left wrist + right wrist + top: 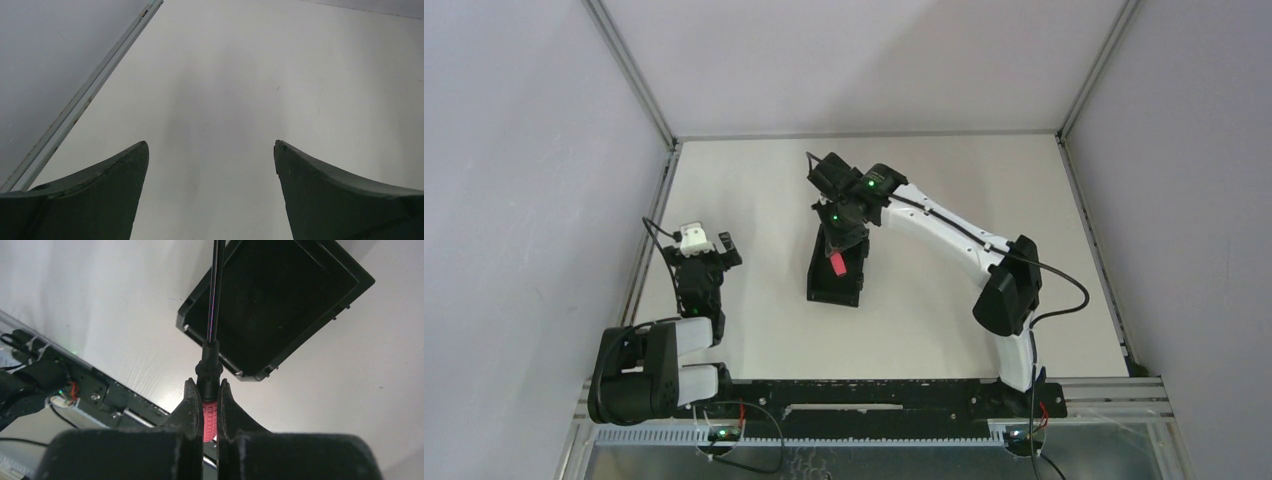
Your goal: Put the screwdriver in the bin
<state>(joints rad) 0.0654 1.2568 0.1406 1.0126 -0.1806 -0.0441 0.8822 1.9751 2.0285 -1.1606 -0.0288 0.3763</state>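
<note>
My right gripper (206, 385) is shut on the screwdriver (208, 415), pinching its red ribbed handle. The thin black shaft (215, 300) points ahead over the near rim of the black bin (280, 295), which is empty inside. In the top view the right gripper (838, 255) hangs over the bin (820, 290), and the red handle (835, 263) shows above the bin's far half. My left gripper (211, 150) is open and empty over bare table, and in the top view it (709, 243) sits at the left, well apart from the bin.
The white table (944, 320) is walled by grey panels with metal corner rails (649, 250). The arms' base rail and cables (75, 385) lie along the near edge.
</note>
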